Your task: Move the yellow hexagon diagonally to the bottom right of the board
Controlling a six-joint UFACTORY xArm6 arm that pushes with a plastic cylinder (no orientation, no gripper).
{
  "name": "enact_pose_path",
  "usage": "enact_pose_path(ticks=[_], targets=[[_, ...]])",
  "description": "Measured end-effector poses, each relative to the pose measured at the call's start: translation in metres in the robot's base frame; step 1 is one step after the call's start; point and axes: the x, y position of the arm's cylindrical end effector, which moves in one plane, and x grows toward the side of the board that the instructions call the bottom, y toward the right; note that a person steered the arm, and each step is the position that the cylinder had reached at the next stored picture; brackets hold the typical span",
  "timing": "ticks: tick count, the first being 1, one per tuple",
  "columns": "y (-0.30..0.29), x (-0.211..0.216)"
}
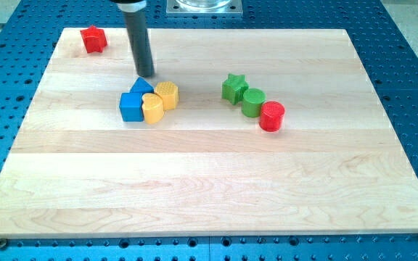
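The yellow hexagon (pixel 167 94) sits left of the board's middle, in a tight cluster with a second yellow block (pixel 152 109), a blue cube (pixel 130 106) and a blue triangular block (pixel 142 86). The hexagon is at the cluster's right side, touching the other yellow block. My tip (pixel 145 75) rests on the wooden board (pixel 209 181), just above the blue triangular block and up-left of the hexagon, a short gap from it.
A green star (pixel 233 88), a green cylinder (pixel 252 102) and a red cylinder (pixel 271 116) form a diagonal row right of the middle. A red star (pixel 93 39) lies near the top-left corner. A blue perforated table surrounds the board.
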Motion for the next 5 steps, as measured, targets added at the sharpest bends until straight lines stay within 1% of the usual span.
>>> enact_pose_path(ticks=[2,4,5], targets=[[0.036,0.061],[0.036,0.118],[0.036,0.155]])
